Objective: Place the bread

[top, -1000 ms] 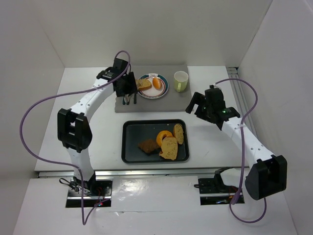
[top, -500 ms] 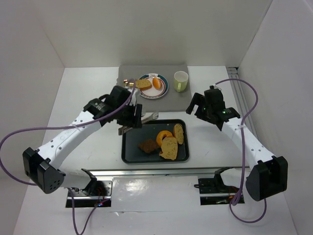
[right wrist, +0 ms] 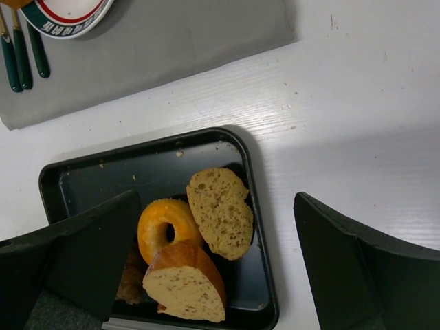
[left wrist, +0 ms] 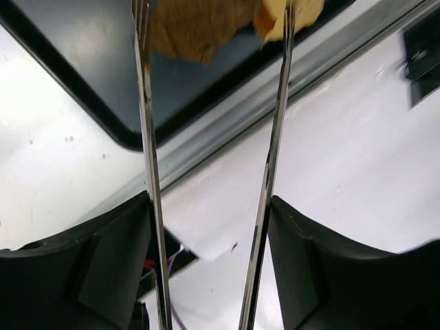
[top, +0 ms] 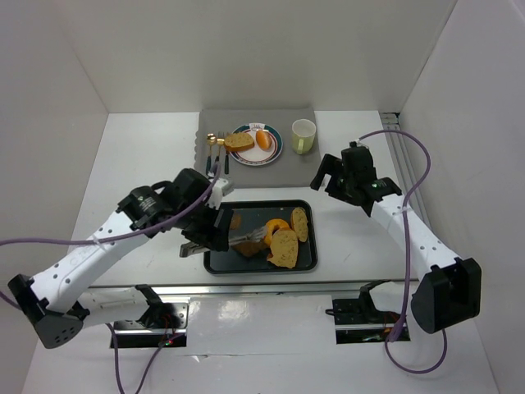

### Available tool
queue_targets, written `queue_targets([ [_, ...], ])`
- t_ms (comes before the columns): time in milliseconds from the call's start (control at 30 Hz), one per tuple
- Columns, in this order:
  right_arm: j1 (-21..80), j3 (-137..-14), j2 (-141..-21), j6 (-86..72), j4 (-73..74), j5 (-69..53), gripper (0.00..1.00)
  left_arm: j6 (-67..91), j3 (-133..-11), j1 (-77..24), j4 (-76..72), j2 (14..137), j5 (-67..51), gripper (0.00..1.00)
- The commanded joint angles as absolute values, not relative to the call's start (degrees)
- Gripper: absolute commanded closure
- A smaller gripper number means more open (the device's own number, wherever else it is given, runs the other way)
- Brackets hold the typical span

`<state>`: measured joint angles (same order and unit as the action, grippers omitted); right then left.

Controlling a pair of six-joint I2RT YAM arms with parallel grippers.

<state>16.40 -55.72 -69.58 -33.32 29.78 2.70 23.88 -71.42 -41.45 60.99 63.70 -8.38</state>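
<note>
Left gripper clasps the tongs, whose arms bracket a brown bread piece lying in the tray, not yet lifted. The carry to the plate remains. Right gripper gapes wide, empty.

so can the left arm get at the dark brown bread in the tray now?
Probably yes: its tongs straddle the brown bread with tips apart; a yellow piece crowds one tip.
</note>
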Motion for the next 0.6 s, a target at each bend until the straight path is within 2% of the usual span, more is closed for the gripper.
queue_targets([
  [0, 17.1, -58.5, -69.6, -31.9, 28.9, 2.9, 0.00, 25.0, -71.1, -45.3, 66.9, 65.1, -5.9, 0.23],
  [133, 17.1, -59.2, -71.2, -31.9, 28.4, 1.3, 0.00, 27.1, -70.5, -47.6, 69.4, 65.1, -2.5, 0.23],
  [333, 17.6, -59.7, -72.5, -31.9, 27.2, 0.8, 0.00, 27.5, -69.1, -48.8, 68.9, 65.1, -3.4, 0.21],
  [567, 17.6, -60.2, -73.0, -31.9, 26.7, 1.3, 0.00, 27.0, -70.3, -49.9, 67.7, 72.1, 3.6, 0.21],
])
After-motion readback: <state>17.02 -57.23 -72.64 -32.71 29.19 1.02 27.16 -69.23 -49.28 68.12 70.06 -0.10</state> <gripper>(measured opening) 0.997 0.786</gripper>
